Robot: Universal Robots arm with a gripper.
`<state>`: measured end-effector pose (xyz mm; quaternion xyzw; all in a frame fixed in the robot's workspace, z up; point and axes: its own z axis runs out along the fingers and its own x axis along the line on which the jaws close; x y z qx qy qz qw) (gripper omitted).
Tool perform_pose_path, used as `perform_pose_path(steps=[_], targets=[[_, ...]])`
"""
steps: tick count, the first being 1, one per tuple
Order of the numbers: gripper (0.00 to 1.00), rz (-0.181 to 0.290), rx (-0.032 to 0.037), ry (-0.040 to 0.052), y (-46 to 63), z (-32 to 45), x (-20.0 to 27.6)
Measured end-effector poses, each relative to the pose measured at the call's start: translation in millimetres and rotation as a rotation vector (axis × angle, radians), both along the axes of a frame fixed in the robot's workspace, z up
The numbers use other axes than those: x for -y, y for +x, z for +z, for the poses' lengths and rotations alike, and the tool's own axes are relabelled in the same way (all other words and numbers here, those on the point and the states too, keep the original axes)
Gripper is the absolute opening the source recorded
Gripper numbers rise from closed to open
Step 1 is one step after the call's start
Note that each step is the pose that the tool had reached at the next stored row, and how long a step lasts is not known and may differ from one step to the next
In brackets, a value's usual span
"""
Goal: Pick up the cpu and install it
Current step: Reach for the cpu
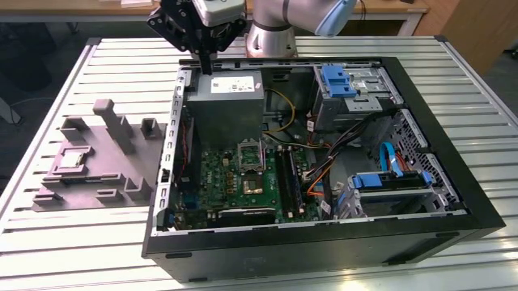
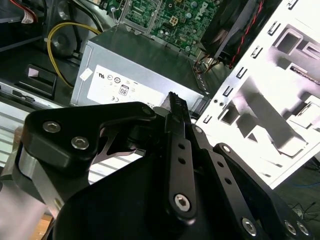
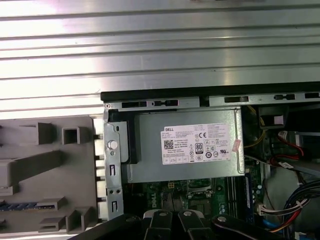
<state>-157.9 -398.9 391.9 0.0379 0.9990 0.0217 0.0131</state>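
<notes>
One robot arm reaches over an open black computer case (image 1: 479,213) lying on a slatted metal table (image 1: 81,248). Its gripper (image 1: 207,66) hangs above the far edge of the case, over a corner of the grey power-supply box (image 1: 230,100). In both wrist views the black fingers (image 3: 161,219) sit pressed together, and nothing is held between them.

The cpu (image 1: 71,159), a small pale square, lies flat in a recess of the grey moulded tray (image 1: 101,177). This tray stands on the table just beside the case, on the exterior view's left. The cpu is well apart from the gripper.

Inside the case lies the green board (image 1: 235,185), nearer the camera than the power-supply box. Its metal-framed socket (image 1: 251,154) sits just beside that box. The first wrist view looks down on the labelled top of the box (image 3: 185,145), with the tray (image 3: 50,162) alongside.
</notes>
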Motion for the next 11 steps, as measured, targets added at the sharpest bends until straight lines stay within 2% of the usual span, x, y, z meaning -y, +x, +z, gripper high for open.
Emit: perform_pose_path(steps=[11], targets=[[0.11, 0.0, 0.0, 0.0, -3.3, -0.2, 0.0]])
